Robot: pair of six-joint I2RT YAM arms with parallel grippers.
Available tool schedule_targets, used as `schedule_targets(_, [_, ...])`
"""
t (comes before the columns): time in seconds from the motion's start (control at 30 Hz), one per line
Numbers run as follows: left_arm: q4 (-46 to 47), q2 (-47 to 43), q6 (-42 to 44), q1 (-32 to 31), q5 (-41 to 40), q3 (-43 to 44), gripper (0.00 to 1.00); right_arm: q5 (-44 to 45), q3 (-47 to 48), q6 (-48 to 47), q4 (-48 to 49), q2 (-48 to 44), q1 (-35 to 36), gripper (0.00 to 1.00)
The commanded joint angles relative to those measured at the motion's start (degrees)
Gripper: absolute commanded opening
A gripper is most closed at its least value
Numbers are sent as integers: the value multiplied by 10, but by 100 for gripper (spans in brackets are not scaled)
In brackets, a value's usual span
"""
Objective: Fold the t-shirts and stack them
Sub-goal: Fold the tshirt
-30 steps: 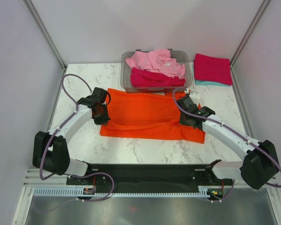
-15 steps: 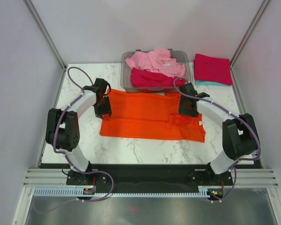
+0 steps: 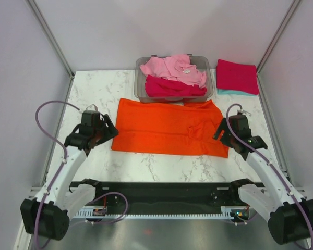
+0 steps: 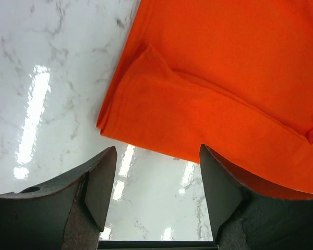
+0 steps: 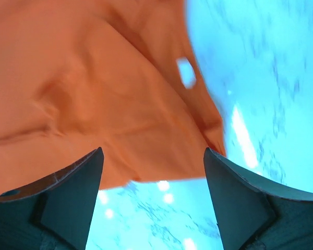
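Orange t-shirt (image 3: 167,127) lies part-folded; left gripper (image 3: 107,132) and right gripper (image 3: 220,134) gape empty; a folded stack (image 3: 237,76) sits at 1 o'clock; binned shirts (image 3: 172,70) at 12 await folding.

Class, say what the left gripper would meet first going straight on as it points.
Probably the orange t-shirt, near its left front corner; depth is unclear, so perhaps bare table just short of it.
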Motion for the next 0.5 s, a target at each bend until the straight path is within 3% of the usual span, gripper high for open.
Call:
schedule_targets(0.0, [98, -78, -105, 2, 38, -127, 72, -70, -105, 79, 12, -64, -24, 85])
schedule_targets(0.2, [152, -112, -150, 2, 28, -221, 72, -67, -152, 102, 28, -60, -28, 83])
schedule_targets(0.47, [215, -68, -149, 2, 15, -252, 72, -40, -185, 117, 51, -51, -35, 81])
